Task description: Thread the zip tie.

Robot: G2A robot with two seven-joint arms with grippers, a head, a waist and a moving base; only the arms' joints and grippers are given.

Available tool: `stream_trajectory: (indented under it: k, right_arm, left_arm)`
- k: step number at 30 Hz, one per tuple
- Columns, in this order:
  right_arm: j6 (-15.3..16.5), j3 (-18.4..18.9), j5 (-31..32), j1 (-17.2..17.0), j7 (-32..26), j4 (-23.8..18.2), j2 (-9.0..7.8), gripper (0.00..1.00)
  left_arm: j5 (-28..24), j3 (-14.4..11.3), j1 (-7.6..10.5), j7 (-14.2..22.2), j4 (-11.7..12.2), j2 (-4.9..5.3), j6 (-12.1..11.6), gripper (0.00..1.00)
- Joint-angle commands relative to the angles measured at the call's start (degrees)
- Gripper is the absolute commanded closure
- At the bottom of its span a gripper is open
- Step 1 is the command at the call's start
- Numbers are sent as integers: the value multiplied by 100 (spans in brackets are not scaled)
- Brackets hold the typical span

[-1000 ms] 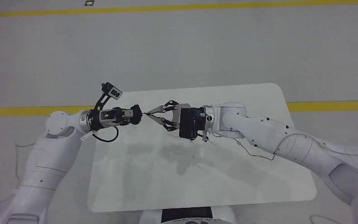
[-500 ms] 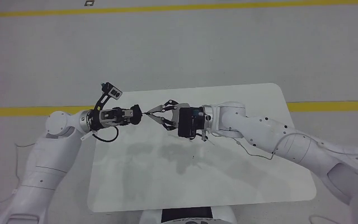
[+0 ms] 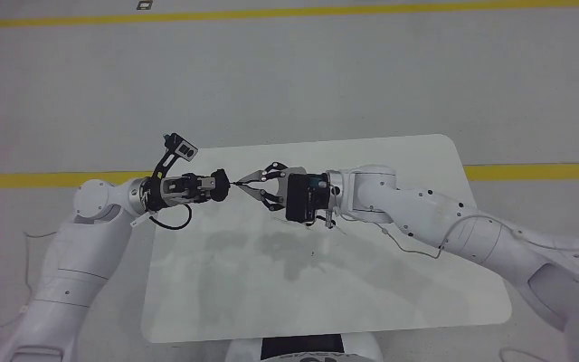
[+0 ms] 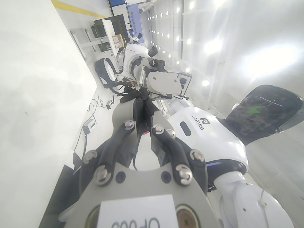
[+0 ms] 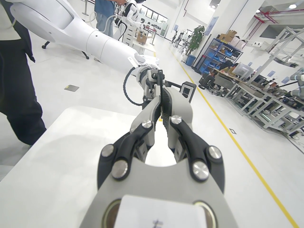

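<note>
Black thin plastic zip tie (image 3: 237, 184) held above the white rounded table (image 3: 407, 290), toward its 10 o'clock edge. Clamped at one end by left gripper (image 3: 223, 184), at the other by right gripper (image 3: 248, 182). Probably mid-threading; calls next for fine tail-to-head alignment, then a steady feed.

Wears white shells along left arm (image 3: 68, 262) and right arm (image 3: 434, 217); shows black finger links, silver screws and grey plates on left gripper (image 4: 142, 119) and right gripper (image 5: 162, 112); trails looped black cable (image 5: 125, 87) at left wrist.
</note>
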State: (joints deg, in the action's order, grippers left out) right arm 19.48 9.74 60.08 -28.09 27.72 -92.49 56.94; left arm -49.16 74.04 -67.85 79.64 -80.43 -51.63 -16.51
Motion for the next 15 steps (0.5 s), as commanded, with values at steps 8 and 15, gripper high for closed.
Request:
stream_trajectory:
  k: [8, 15]
  right_arm:
    - [0, 0, -10, -18, -87, 9, 4, 100]
    - [0, 0, -32, -27, -64, 42, -21, 100]
  left_arm:
    - [0, 0, 0, 0, 0, 0, 0, 100]
    - [0, 0, 0, 0, 0, 0, 0, 100]
